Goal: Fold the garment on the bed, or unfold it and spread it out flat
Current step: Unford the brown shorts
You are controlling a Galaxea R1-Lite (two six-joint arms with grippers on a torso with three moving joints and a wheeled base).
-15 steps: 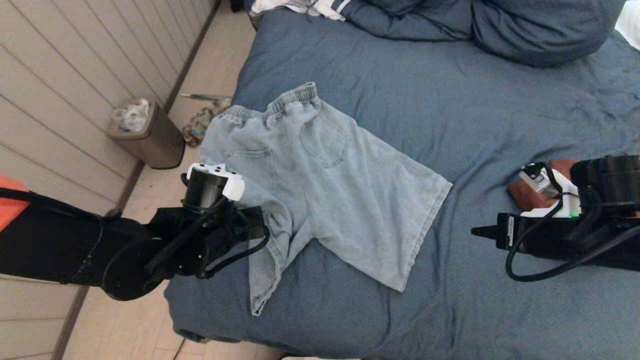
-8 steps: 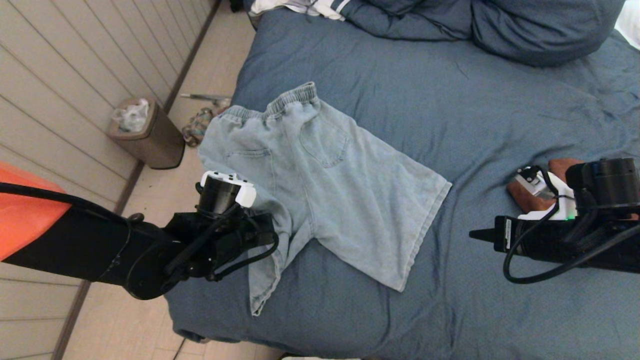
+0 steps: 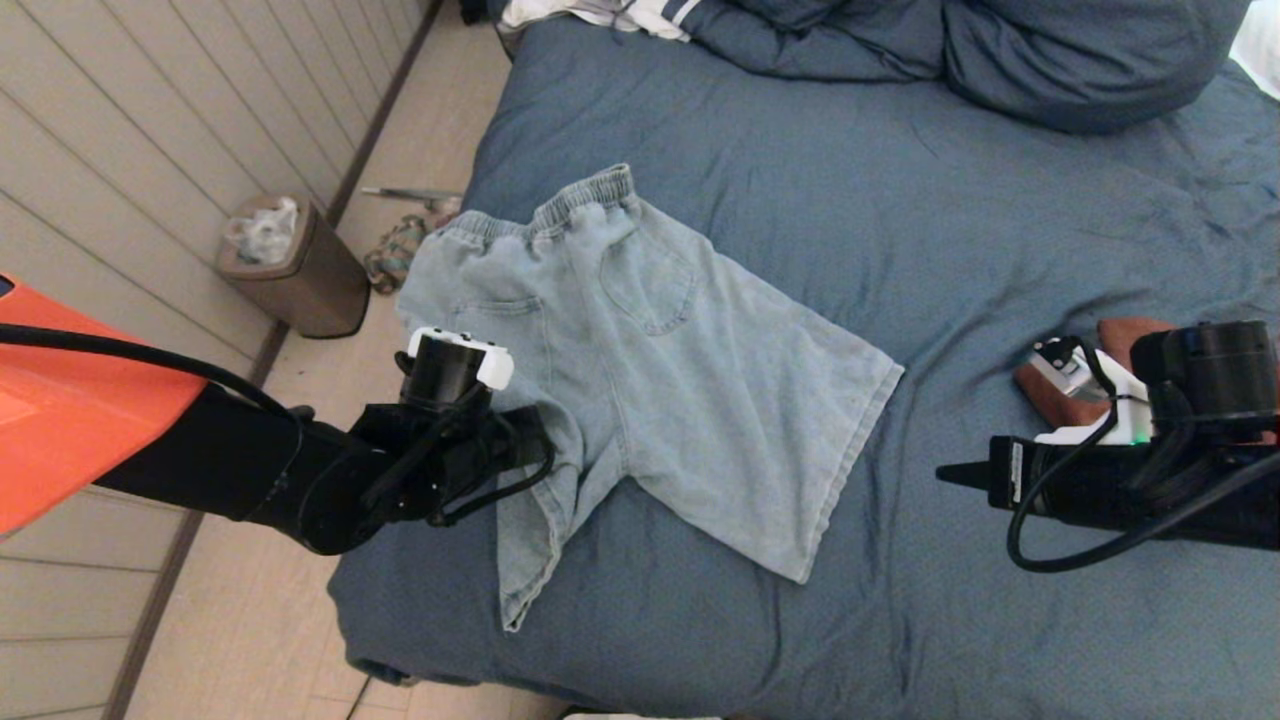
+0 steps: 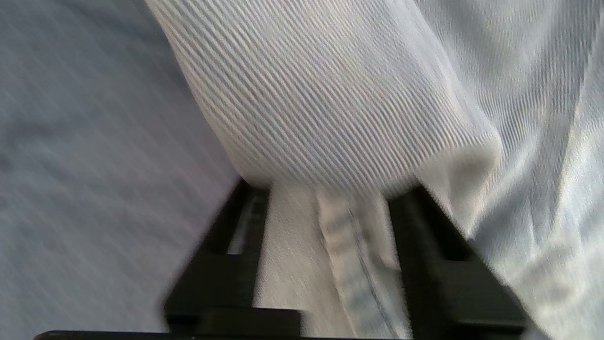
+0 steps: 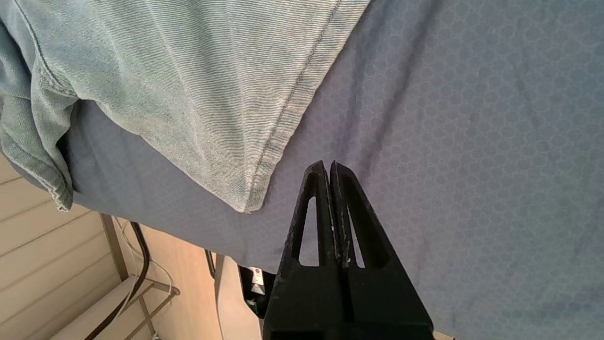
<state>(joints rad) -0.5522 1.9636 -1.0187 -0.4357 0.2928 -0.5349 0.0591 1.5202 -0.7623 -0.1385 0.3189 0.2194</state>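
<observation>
The bed (image 3: 1000, 200) carries the denim shorts (image 3: 660, 350), spread near its left edge with 1 leg bunched. The left gripper (image 4: 330, 208) has its jaws clamped on that bunched fabric; likely the spreading step, so next it must draw the leg outward. The right gripper (image 5: 329, 165) hovers with jaws together. The floor bin (image 3: 300, 270) holds crumpled trash.

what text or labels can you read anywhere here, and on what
No readable text in any view.
White label on the right arm: print too small to read.
White sticker on the dark box under the bed: too small to read.
Shorts, bin: no visible text.
</observation>
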